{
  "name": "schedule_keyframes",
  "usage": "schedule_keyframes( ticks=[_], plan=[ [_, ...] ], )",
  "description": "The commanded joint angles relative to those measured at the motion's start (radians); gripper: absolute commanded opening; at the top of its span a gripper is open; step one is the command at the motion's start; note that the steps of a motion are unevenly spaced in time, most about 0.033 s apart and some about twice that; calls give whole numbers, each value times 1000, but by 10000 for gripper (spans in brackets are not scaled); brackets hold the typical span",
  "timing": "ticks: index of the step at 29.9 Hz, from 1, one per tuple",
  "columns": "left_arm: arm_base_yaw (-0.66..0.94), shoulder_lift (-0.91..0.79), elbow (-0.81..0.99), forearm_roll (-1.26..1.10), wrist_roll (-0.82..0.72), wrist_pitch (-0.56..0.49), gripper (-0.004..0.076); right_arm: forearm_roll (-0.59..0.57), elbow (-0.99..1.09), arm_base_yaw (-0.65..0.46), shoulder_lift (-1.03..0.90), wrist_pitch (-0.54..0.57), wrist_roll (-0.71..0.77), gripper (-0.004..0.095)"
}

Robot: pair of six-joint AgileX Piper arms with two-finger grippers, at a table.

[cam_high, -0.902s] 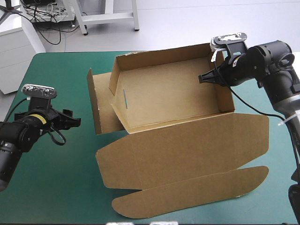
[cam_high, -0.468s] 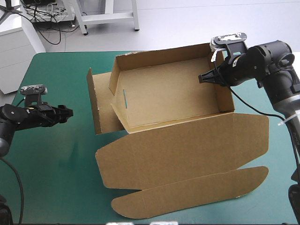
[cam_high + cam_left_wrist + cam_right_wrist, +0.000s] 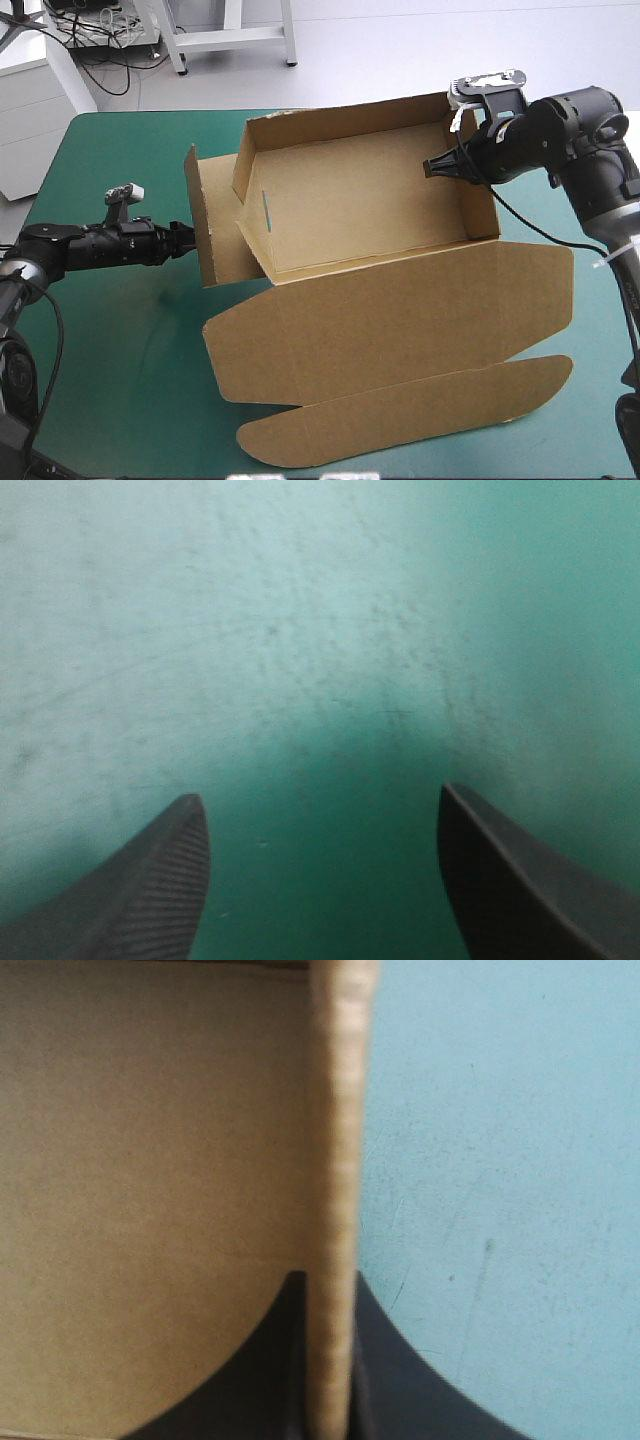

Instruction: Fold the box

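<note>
Two hands are at the brown box (image 3: 360, 220), which sits in the middle of the desk (image 3: 110, 400) as an open tray, its lid (image 3: 390, 325) flat toward the near edge. The right hand (image 3: 440, 166) pinches the tray's right wall (image 3: 335, 1160) between its black fingers. The left hand (image 3: 186, 240), fingers spread apart, lies low over the teal-green cover (image 3: 300, 630), just left of the loose left flap (image 3: 208, 225).

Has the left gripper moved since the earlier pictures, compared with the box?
Yes. The left gripper has moved across the table toward the box, which stayed put, and is now close to its left side.
</note>
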Motion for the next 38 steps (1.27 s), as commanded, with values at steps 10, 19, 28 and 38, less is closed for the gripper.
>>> schedule_keyframes(
  ticks=[10, 19, 28, 38],
  plan=[
    [-176, -25, -31, -228, 105, 155, 427, 17, -26, -2, -44, 9, -6, -20],
    [-186, -109, -32, -384, 153, 294, 427, 17, -26, -2, -44, 9, -6, -20],
    [-230, -219, -32, -464, 157, 297, 427, 17, -26, -2, -44, 9, -6, -19],
    [-241, -281, -67, -498, 121, 283, 427, 17, -26, -2, -44, 9, -6, -20]
  ],
)
